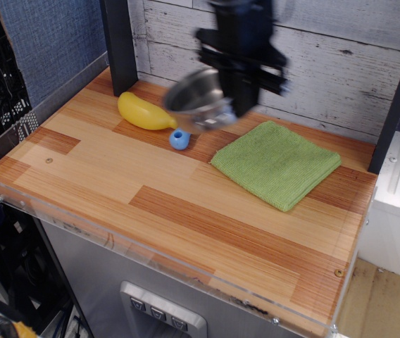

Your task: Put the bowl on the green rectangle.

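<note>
The bowl [196, 97] is a shiny steel vessel, blurred by motion, held tilted in the air above the back middle of the table. My gripper [221, 98] is a dark blurred shape coming down from the top, shut on the bowl's right rim. The green rectangle [276, 163] is a folded light-green cloth lying flat on the table, to the right of and below the bowl. The bowl hangs just left of the cloth's far left corner, apart from it.
A yellow banana-shaped toy [144, 113] lies at the back left. The blue handle of a scoop [179, 139] shows below the bowl; its cup is hidden. A dark post [119, 42] stands at the back left. The wooden table [186, 211] has a clear rim in front.
</note>
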